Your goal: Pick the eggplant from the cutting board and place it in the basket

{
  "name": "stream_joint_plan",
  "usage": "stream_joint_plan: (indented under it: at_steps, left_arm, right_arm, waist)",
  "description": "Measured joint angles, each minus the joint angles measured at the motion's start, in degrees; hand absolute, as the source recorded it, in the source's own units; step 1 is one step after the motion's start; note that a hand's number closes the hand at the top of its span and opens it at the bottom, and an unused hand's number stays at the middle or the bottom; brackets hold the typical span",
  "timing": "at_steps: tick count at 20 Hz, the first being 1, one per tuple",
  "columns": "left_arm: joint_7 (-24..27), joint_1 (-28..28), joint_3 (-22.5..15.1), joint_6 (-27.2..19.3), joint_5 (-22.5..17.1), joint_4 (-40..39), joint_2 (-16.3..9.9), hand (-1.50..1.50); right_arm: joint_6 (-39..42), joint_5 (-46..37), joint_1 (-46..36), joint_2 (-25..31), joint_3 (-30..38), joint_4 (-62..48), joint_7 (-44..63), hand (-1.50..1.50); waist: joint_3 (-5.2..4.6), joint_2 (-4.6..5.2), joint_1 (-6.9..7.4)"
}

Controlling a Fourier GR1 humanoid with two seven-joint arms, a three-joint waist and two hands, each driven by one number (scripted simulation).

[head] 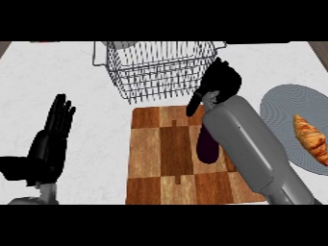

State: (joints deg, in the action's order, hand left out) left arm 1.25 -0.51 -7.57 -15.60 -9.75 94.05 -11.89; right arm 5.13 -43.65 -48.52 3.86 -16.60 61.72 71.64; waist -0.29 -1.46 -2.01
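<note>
The left hand (50,139) rests at the left side of the bench (67,91), with its fingers straight and pointing up and the thumb out to the side; it holds nothing and takes no part in the work. More to the middle, the wire basket (159,67) stands at the far side of the bench and nothing can be seen inside it. Just in front of it lies the chequered cutting board (170,158), and the dark eggplant (206,146) is on the board, near its right edge, partly hidden under the grey right forearm. The right hand (220,84) is above the far right corner of the board, close to the basket, its fingers bent downward but closed around nothing. To the right, a croissant (311,139) lies on a grey plate (283,103). In my judgement the task is at its beginning: the eggplant is not grasped, so picking, carrying and placing are all left.
</note>
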Motion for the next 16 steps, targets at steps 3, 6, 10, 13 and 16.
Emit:
stream_joint_plan:
  at_steps: [3, 6, 10, 13, 16]
  left_arm:
    - [-0.1, 0.5, -0.3, 0.0, 0.3, 0.7, 0.1, 0.00]
    - [-0.7, 0.1, 0.3, 0.2, 0.2, 1.1, -0.4, 0.00]
    - [-0.8, 0.3, 0.5, 0.6, 0.0, 1.4, -0.6, 0.00]
    - [-1.0, 0.2, 0.1, 0.7, 0.3, 1.8, -0.3, 0.00]
    - [-0.9, 0.3, 0.5, 1.0, 0.0, 1.8, -0.5, 0.00]
  right_arm:
    - [0.9, -1.9, 1.0, -1.5, 1.0, 0.3, 0.0, -1.50]
    - [1.4, -3.4, 2.3, -2.3, 1.6, 1.8, 0.1, -1.50]
    - [1.6, -4.8, 4.1, -2.8, 1.6, 3.5, 0.2, -1.50]
    - [1.8, -6.3, 5.2, -2.9, 1.5, 4.1, 0.2, -1.50]
    - [1.8, -8.0, 7.2, -3.0, 1.2, 5.2, 0.2, -1.50]
  waist:
    - [0.07, 0.14, 0.25]
    - [0.11, 0.28, 0.43]
    - [0.13, 0.41, 0.86]
    - [0.15, 0.52, 1.11]
    - [0.15, 0.64, 1.25]
